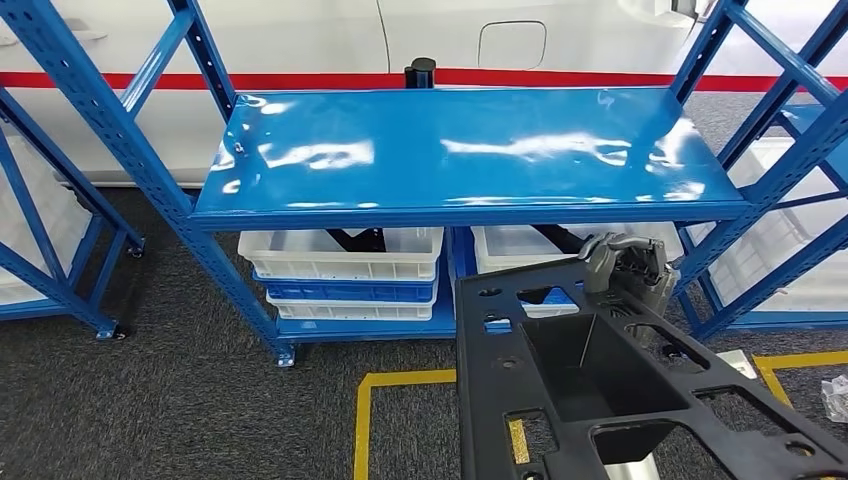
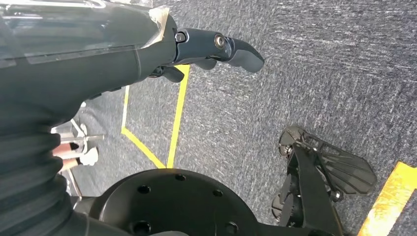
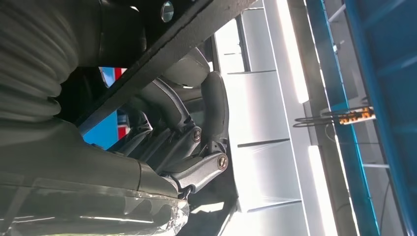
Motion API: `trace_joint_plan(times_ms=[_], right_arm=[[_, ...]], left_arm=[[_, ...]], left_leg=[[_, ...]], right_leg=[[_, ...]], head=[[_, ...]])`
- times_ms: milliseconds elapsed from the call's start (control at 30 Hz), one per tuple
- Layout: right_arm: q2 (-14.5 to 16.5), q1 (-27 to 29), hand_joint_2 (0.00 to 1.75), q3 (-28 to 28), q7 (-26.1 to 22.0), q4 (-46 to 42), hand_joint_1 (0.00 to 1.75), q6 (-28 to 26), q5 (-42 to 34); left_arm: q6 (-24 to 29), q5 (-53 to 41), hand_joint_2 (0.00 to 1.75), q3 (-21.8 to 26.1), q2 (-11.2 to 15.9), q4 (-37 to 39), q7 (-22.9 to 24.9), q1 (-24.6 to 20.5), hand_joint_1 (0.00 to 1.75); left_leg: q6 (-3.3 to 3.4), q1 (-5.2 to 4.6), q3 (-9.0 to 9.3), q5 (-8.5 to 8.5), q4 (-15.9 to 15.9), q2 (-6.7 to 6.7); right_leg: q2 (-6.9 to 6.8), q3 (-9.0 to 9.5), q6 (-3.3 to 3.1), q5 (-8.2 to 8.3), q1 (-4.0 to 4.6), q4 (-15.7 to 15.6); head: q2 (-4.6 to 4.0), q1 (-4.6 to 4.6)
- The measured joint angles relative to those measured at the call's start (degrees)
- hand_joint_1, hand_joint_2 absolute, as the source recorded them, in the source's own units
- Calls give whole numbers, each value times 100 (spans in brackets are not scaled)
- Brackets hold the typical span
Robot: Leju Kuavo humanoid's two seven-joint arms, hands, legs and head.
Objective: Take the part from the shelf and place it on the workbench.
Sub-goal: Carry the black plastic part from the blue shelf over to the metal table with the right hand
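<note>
The part (image 1: 600, 390) is a large flat black plastic panel with cut-outs and a deep pocket, held up low in the head view in front of the blue shelf (image 1: 470, 150). My right hand (image 1: 625, 270) grips its far edge. In the right wrist view my fingers (image 3: 214, 108) wrap around the dark edge of the part (image 3: 167, 64). My left hand (image 2: 206, 49) hangs over the grey carpet, fingers apart, holding nothing.
The shelf's glossy top board is bare. Under it stand stacked white and blue bins (image 1: 340, 255) and another white bin (image 1: 520, 245). More blue racks stand at the left (image 1: 60, 200) and right (image 1: 790, 230). Yellow tape (image 1: 362, 420) marks the carpet.
</note>
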Motion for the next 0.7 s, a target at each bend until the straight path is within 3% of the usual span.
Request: trace_joint_plan(times_ms=[67, 100, 167, 200, 233, 267, 300, 367, 433, 467, 533, 600, 700], right_arm=[[0, 4, 175, -1, 0, 5, 175, 0, -1], [-1, 4, 175, -1, 0, 8, 175, 0, -1], [-2, 11, 175, -1, -1, 16, 175, 0, -1], [-3, 18, 175, -2, 0, 21, 175, 0, -1], [-5, 25, 175, -3, 0, 27, 175, 0, -1], [-7, 30, 175, -4, 0, 31, 175, 0, -1], [-7, 32, 175, -4, 0, 33, 175, 0, -1], [-7, 26, 175, -4, 0, 35, 175, 0, -1], [-9, 35, 175, -7, -1, 36, 175, -3, 0], [-10, 45, 175, -9, -3, 35, 175, -9, 4], [-11, 67, 175, -13, -8, 34, 175, -26, 14], [-9, 86, 175, -13, -13, 30, 175, -48, 23], [-9, 137, 175, -15, -19, 10, 175, -79, 36]], left_arm=[[-37, 0, 175, -34, 3, -4, -29, 7, 0], [-43, 1, 175, -42, 3, -7, -34, 8, 0], [-46, 1, 175, -51, 4, -13, -39, 12, 0], [-46, 1, 175, -57, 4, -14, -41, 15, 0], [-46, 1, 175, -61, 4, -15, -43, 20, 0], [-46, 1, 175, -65, 4, -16, -43, 24, 0], [-46, 2, 175, -67, 3, -18, -45, 27, 0], [-45, 9, 175, -71, 3, -21, -53, 26, 0], [-37, 46, 175, -71, 3, -24, -84, 30, 0], [-29, 80, 175, -69, 3, -24, -109, 35, 0], [-13, 152, 175, -64, 7, -25, -164, 46, 0], [11, 218, 175, -50, 10, -24, -216, 52, 0], [31, 291, 175, -22, 11, -23, -279, 53, 0]], left_leg=[[170, -4, -107, 132, -41, 40], [226, -2, -173, 196, -53, 59], [269, -14, -325, 307, -54, 74], [270, -18, -397, 359, -52, 81], [263, -19, -458, 404, -50, 84], [249, -18, -505, 443, -45, 85], [231, -15, -536, 472, -37, 83], [182, -24, -580, 519, -19, 79], [122, -40, -605, 581, -13, 77], [92, -44, -611, 621, -16, 75], [37, -41, -633, 652, -11, 65], [-11, -27, -729, 393, 188, 60], [-73, -1, -1017, -388, 1157, 62]], right_leg=[[13, -171, -9, -209, -3, 247], [23, -302, -47, -434, -10, 554], [43, -542, -80, -861, -3, 1332], [49, -580, -59, -967, 0, 1602], [52, -495, -16, -970, 0, 1643], [52, -272, 38, -887, -3, 1414], [51, 38, 83, -767, -7, 991], [57, 588, 102, -641, 8, 154], [72, 736, 49, -647, 51, -99], [77, 724, 18, -625, 69, -98], [62, 656, -69, -566, 20, -86], [43, 583, -185, -483, -32, -100], [26, 427, -290, -334, -6, -89]], head=[[0, 16], [0, 28], [0, 51], [0, 52], [0, 52], [0, 53], [0, 56], [0, 56], [0, 55], [0, 52], [0, 52], [0, 28], [0, -12]])
